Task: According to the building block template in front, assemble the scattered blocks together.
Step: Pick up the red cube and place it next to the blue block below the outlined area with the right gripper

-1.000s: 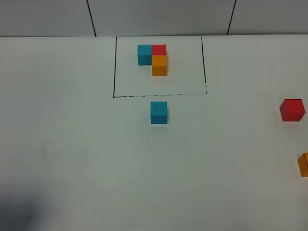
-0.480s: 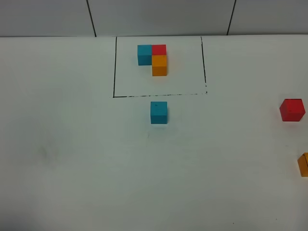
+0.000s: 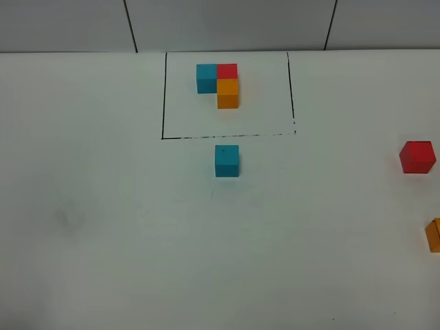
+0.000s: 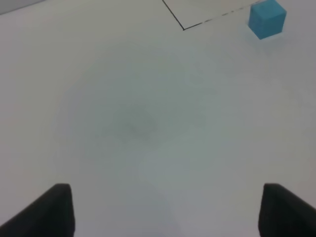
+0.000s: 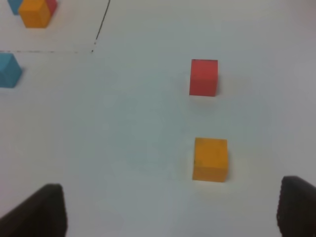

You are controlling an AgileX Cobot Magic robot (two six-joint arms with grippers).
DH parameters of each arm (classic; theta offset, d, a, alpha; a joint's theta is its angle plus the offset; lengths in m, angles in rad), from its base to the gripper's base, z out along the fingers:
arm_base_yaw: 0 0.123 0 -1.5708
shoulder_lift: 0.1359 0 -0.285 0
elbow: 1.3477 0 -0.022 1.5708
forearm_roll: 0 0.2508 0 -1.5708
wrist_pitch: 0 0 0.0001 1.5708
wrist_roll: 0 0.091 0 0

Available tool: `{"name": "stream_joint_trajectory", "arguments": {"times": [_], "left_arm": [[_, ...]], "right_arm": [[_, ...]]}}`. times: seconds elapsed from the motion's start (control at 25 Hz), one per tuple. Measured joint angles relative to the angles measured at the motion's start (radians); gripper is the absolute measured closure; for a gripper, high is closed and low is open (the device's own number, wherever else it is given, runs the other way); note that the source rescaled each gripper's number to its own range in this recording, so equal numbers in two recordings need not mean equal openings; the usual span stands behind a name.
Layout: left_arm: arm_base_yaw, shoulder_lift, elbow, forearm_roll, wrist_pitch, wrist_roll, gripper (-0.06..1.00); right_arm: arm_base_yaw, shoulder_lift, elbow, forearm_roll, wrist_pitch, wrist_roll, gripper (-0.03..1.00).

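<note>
White table (image 3: 103,206): the left gripper (image 4: 168,211) hangs wide open and empty. Mid-table, the teal-blue cube (image 3: 227,160) sits just outside the building block template (image 3: 218,84) at the far edge. The red cube (image 3: 417,157) and orange cube (image 3: 434,235) lie apart by the right edge, near the open, empty right gripper (image 5: 173,207). Assembly looks unstarted; next probably comes a grasp on the red cube. Only a shadow at the near-left corner has gone.

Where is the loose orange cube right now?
In the exterior high view the loose orange cube sits at the picture's far right edge, partly cut off, below the loose red cube and apart from it.
</note>
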Motion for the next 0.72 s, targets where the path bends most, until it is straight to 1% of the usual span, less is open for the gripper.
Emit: {"name": "stream_joint_trajectory", "arguments": {"times": [0.08, 0.16, 0.32, 0.48, 0.72], "left_arm": [[0.003, 0.0, 0.0, -0.005, 0.0, 0.0, 0.31], [0.023, 0.0, 0.0, -0.024, 0.0, -0.007, 0.36], [0.111, 0.0, 0.001, -0.056, -0.001, -0.016, 0.42], [0.148, 0.0, 0.001, -0.057, -0.001, -0.02, 0.43], [0.148, 0.0, 0.001, -0.057, -0.002, -0.021, 0.43]], "right_arm": [[0.0, 0.0, 0.0, 0.0, 0.0, 0.0, 0.23], [0.0, 0.0, 0.0, 0.0, 0.0, 0.0, 0.23], [0.0, 0.0, 0.0, 0.0, 0.0, 0.0, 0.23], [0.0, 0.0, 0.0, 0.0, 0.0, 0.0, 0.23], [0.0, 0.0, 0.0, 0.0, 0.0, 0.0, 0.23]]}}
